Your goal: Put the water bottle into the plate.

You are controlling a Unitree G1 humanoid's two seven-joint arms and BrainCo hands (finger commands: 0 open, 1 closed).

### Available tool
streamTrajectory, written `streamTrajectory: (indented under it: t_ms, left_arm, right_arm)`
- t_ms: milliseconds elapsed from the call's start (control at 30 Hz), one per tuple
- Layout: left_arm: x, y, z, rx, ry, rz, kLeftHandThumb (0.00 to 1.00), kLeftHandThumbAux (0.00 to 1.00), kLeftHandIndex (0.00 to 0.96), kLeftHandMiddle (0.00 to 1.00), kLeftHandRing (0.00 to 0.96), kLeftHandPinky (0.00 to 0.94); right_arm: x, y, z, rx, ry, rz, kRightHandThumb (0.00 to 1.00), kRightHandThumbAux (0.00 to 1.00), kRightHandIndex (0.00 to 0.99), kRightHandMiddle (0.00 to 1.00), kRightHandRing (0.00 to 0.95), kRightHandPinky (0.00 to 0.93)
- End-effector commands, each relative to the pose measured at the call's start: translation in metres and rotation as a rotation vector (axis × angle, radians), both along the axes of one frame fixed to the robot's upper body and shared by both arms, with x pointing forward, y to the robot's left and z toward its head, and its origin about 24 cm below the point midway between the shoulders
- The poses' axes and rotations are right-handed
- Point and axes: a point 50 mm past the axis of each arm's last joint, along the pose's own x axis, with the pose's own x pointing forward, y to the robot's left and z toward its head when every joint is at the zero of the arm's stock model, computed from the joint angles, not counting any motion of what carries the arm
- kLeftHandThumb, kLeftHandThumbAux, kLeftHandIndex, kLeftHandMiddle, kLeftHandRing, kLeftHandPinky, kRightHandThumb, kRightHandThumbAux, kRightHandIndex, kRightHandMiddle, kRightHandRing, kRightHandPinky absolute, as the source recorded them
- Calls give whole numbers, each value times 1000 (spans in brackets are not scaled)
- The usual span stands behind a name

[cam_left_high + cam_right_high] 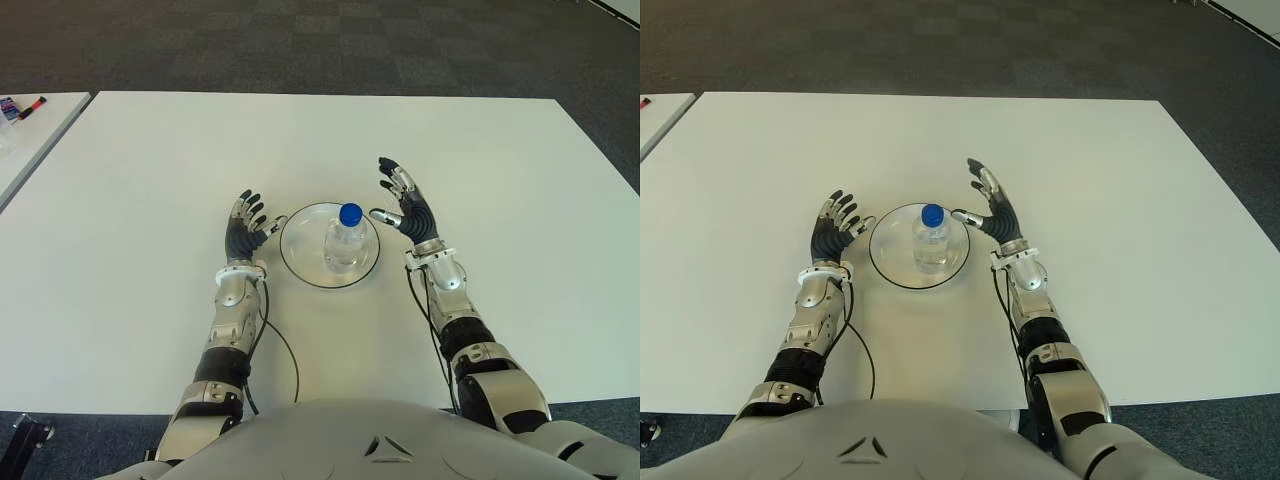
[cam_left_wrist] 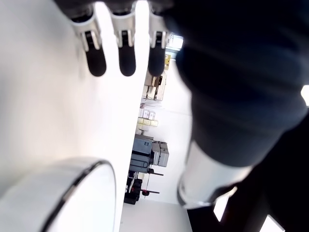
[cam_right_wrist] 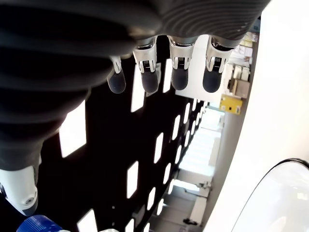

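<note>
From the left eye view, the water bottle (image 1: 346, 241) is seen standing upright in the middle of the plate (image 1: 298, 262), a round glassy dish with a dark rim on the white table (image 1: 130, 220). The bottle is clear plastic with a blue cap (image 1: 351, 214). The right hand (image 1: 405, 208) is held at the plate's 3 o'clock, fingers spread wide and nothing gripped; its thumb tip is just beside the bottle's cap, and contact can't be made out. The left hand (image 1: 243, 232) is at 9 o'clock, just outside the rim, fingers loosely fanned and empty.

In the right eye view it's the same layout, bottle (image 1: 931, 240) between the two hands.

In the left wrist view, three dark rubbery fingertips (image 2: 96, 60) are stretched out straight over the table, with the plate's curved edge (image 2: 72, 188) nearby.

In the right wrist view, four fingertips (image 3: 179, 77) are extended, nothing held, and the blue cap (image 3: 41, 224) is seen by the thumb.
</note>
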Motion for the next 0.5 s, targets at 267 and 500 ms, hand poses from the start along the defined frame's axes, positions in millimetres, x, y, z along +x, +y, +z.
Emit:
streamTrajectory:
  t_ms: [267,500]
  left_arm:
    - [1,-14,-2,-46,14,-12,0,951,123,151,147,180]
    - [1,-13,-1,-44,14,-12,0,951,125,154,150,183]
  right_arm:
    - [1,-3,-8,78,39,-50,104,512,0,0,0,0]
    - [4,-4,-10,112,79,-65,101,512,0,0,0,0]
